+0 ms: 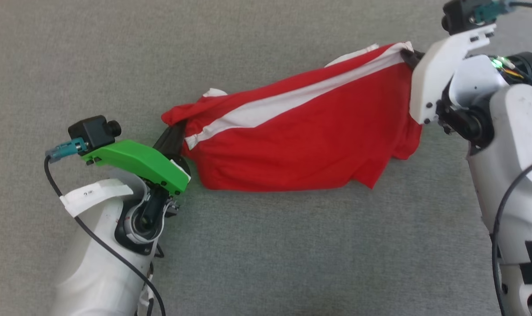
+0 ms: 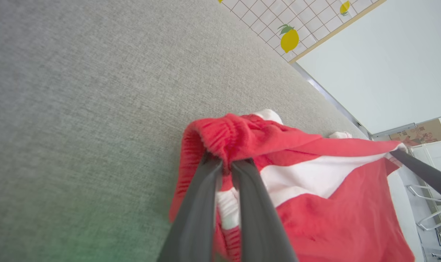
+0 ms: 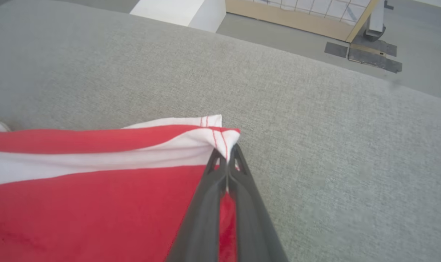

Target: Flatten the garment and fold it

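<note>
The garment (image 1: 301,140), red shorts with a broad white stripe, hangs stretched between my two grippers above the grey surface. My left gripper (image 1: 174,131) is shut on the gathered red waistband at the garment's left end; in the left wrist view the fingers (image 2: 205,189) pinch that bunched elastic (image 2: 224,136). My right gripper (image 1: 412,57) is shut on the white-trimmed hem corner at the upper right; in the right wrist view its fingers (image 3: 216,182) close on the stitched corner (image 3: 224,140). The lower red edge droops toward the surface.
A grey fabric surface (image 1: 266,254) spreads under everything. In the left wrist view a lemon-print tiled panel (image 2: 289,38) and a white wall lie past its far edge. In the right wrist view a white block (image 3: 180,11) and a wooden-framed panel (image 3: 296,22) stand beyond the edge.
</note>
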Motion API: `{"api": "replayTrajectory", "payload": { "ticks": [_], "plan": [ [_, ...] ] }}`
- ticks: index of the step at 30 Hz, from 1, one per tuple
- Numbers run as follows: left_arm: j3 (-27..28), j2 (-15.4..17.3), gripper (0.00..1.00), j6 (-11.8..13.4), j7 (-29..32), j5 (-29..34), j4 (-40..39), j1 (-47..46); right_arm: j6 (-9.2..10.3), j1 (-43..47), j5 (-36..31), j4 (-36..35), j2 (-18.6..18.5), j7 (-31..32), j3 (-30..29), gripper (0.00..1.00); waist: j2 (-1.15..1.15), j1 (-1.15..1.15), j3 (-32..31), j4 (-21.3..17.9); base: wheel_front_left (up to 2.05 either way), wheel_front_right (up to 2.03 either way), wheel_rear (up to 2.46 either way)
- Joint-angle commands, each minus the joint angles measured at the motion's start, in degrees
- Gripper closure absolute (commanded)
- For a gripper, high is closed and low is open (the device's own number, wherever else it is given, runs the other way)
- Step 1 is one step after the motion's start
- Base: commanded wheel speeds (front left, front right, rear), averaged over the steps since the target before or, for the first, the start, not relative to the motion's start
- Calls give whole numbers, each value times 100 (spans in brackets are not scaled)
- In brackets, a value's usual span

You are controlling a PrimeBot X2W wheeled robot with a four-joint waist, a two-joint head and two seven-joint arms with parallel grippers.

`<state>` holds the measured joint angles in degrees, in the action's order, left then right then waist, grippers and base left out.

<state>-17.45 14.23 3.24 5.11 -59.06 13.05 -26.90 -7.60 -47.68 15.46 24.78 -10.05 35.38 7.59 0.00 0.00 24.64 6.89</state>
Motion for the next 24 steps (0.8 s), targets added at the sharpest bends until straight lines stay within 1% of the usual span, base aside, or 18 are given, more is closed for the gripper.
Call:
{"api": "replayTrajectory", "payload": {
  "ticks": [1,8,9,10,11,12,13,14,19,24],
  "plan": [
    [15,-14,100,-32,-30,-1,55,-137,11,-154,-73,142,26,-93,51,100,0,0,246,180,0,0,0],
    [-98,-33,100,-33,88,33,329,-285,11,-530,-230,1020,126,-156,366,100,0,0,315,199,0,0,0],
    [-116,-32,93,-36,114,32,360,-291,11,-549,-231,1109,133,-141,399,100,0,0,311,197,0,0,0],
    [-119,-36,69,-43,109,31,387,-299,11,-567,-212,1208,143,-130,419,100,0,0,299,197,0,0,0],
    [-119,-42,2,-48,100,29,405,-302,11,-581,-200,1271,146,-139,435,100,0,0,286,196,0,0,0],
    [-121,-46,0,-48,97,27,426,-301,11,-591,-187,1340,145,-153,462,95,0,0,266,192,0,0,0],
    [-123,-43,0,-46,94,31,440,-301,11,-599,-170,1388,147,-168,480,55,0,0,251,187,0,0,0],
    [-121,-39,0,-45,91,29,456,-298,11,-607,-143,1439,145,-197,501,0,0,0,225,179,0,0,0],
    [-112,20,0,-55,85,33,449,-255,11,-589,56,1554,137,-388,614,0,0,0,13,130,0,0,0],
    [-88,147,0,6,-11,141,330,-165,11,-484,355,1482,68,-740,695,0,0,0,-352,93,0,0,0]
  ]
}}
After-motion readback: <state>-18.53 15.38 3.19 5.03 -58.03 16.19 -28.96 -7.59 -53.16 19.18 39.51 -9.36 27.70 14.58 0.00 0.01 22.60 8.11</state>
